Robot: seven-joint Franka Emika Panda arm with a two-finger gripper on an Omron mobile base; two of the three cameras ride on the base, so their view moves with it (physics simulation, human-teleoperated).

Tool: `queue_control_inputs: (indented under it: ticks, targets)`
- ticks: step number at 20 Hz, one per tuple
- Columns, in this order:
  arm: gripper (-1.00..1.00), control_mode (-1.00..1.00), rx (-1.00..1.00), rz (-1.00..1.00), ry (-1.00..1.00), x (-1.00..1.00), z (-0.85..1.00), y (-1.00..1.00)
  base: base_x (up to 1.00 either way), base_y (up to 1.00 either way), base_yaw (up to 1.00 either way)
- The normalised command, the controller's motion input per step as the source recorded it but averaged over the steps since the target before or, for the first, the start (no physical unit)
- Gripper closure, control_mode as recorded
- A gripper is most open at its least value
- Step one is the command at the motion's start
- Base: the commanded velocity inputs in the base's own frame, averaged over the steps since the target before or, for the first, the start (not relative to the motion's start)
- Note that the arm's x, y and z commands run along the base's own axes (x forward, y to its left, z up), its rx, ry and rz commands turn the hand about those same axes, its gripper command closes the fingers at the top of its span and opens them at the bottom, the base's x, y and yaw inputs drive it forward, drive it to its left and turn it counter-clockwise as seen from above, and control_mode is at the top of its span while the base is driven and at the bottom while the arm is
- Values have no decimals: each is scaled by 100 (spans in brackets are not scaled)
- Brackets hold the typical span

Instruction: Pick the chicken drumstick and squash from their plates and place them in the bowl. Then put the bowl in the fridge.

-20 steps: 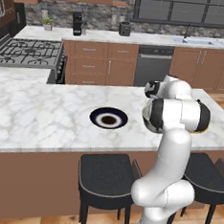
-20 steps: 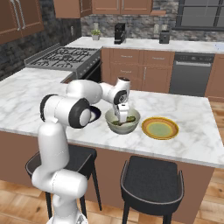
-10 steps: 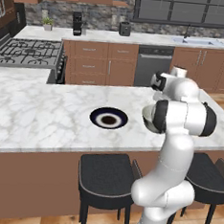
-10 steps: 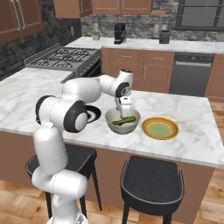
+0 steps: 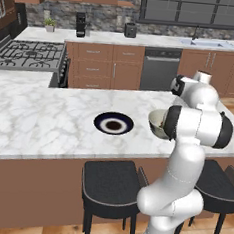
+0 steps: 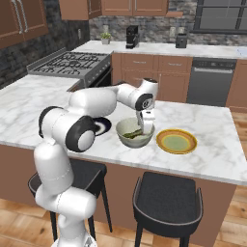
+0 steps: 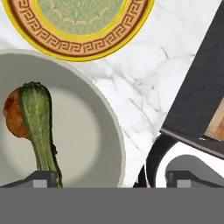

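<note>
Now higher, end effector point(image 6: 144, 126) spread above bowl point(image 6: 135, 134), squash point(image 7: 38, 127) inside

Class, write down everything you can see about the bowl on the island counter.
The bowl is deep, round and pale grey-beige, with a smooth glossy look. It stands upright on the white marble counter, between the black plate and the yellow-orange plate, close beside the latter. Inside lie a long green squash and, beside it, the reddish-brown chicken drumstick. The open gripper hangs over its rim, holding nothing.
</note>
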Motion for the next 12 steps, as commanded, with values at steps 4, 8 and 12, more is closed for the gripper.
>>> queue_control_inputs:
  ticks: [4, 8, 12]
  targets:
    - [-100, -100, -3, -1, -8, -37, -25, -2, 0, 0, 0]
    - [-100, -100, -2, 5, -21, -32, -27, 6, 0, 0, 0]
    - [-100, -100, -4, 17, -21, -18, -19, 9, 0, 0, 0]
